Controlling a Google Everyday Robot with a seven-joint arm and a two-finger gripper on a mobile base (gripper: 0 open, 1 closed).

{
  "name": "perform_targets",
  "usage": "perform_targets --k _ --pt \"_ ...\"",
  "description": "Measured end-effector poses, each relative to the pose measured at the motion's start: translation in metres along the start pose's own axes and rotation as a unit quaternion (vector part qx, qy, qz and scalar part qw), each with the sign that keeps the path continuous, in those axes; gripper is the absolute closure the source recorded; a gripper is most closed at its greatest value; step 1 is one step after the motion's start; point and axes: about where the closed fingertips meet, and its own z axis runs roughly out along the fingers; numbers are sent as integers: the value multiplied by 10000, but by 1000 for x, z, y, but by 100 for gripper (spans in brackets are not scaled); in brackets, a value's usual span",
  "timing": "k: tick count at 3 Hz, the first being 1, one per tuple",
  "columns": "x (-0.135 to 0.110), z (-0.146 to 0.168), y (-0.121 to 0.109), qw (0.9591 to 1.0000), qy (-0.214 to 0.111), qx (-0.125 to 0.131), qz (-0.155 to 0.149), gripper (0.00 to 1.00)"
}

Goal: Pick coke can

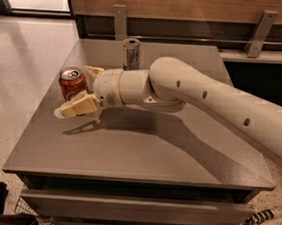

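The coke can (71, 82) stands upright at the left edge of the table (139, 152). The claw (76, 90) is spread wide, one finger behind the can and one in front. A slim silver can (131, 53) stands farther back.

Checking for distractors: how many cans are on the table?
2: coke can near the left edge, at the open gripper; silver can behind the arm, near the back.

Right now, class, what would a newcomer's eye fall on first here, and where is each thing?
The thick white robot arm stretches from the right across the grey table. Its tool, open, flanks the short red coke can near the left edge. A slim silver can stands behind, at the table's back.
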Motion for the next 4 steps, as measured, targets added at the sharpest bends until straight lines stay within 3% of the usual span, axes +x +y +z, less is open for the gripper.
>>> perform_targets --k 3,4 --pt "-3 5 5 10000 -4 -53 -28 83" --pt "-5 6 6 10000 -6 -70 -40 100"
